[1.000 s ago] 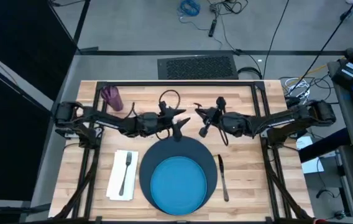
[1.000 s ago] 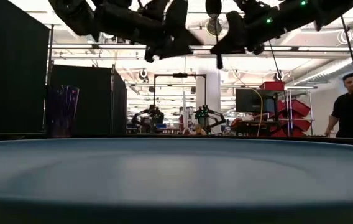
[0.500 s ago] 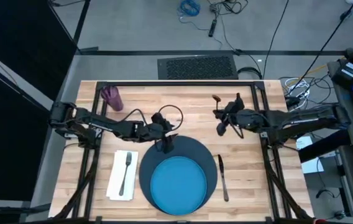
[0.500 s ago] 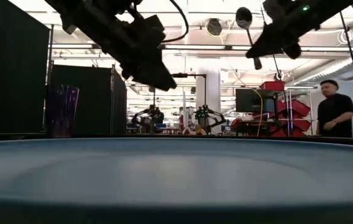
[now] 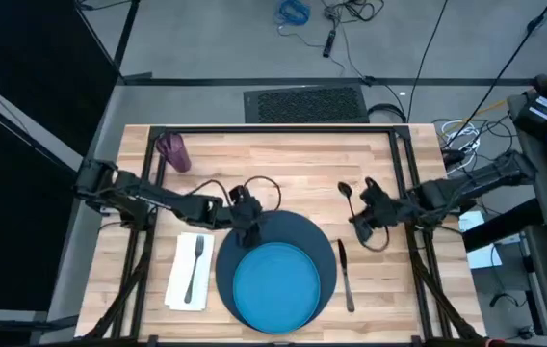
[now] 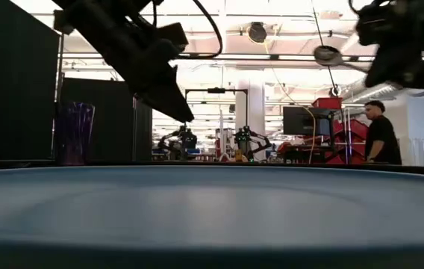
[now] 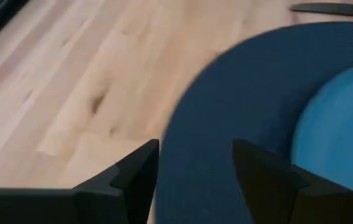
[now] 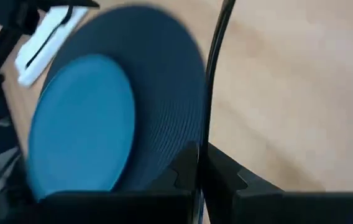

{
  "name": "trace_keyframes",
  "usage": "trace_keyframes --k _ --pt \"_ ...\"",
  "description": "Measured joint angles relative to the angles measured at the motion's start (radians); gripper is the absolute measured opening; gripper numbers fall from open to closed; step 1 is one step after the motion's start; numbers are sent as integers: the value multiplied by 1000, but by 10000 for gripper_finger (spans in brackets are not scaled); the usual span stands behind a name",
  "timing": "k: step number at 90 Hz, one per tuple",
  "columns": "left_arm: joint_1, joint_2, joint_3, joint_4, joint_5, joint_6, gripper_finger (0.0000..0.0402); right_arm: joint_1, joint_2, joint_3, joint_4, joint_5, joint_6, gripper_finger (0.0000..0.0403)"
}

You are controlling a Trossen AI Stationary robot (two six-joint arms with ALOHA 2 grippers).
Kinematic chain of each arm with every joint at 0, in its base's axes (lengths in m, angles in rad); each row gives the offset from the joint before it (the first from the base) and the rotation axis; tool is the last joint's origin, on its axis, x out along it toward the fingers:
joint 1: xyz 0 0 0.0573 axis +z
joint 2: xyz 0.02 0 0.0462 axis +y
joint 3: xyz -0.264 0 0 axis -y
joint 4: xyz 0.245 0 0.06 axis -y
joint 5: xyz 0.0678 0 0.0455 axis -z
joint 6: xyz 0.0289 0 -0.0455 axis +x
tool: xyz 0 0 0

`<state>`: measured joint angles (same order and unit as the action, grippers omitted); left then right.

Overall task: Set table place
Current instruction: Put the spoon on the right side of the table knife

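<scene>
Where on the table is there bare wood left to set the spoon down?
Bare wood lies right of the knife, toward the table edge, and along the far strip between cup and right gripper, which holds the spoon. Crowded: napkin, mat, plate.

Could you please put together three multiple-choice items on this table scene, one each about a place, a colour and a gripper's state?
1. Where does the fork lie?
A. on the napkin
B. on the plate
C. beside the cup

2. What colour is the cup?
A. white
B. purple
C. green

3. What is the right gripper doing?
A. open and empty
B. shut on the knife
C. shut on the spoon

Key: 1 A, the fork rests on the white napkin. 2 B, it shows purple at the far left. 3 C, the spoon's handle runs between its fingers.
</scene>
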<state>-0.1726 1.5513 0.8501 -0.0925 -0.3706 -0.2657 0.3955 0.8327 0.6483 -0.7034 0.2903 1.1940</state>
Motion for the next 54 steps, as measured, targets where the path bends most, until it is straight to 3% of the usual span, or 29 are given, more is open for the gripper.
trace_keyframes --k 31,54 --pt "-116 -31 0 6 0 -60 190 394 -3 0 -254 120 569 0" --pt "-188 -31 0 5 -12 -86 190 630 111 0 -260 152 932 0"
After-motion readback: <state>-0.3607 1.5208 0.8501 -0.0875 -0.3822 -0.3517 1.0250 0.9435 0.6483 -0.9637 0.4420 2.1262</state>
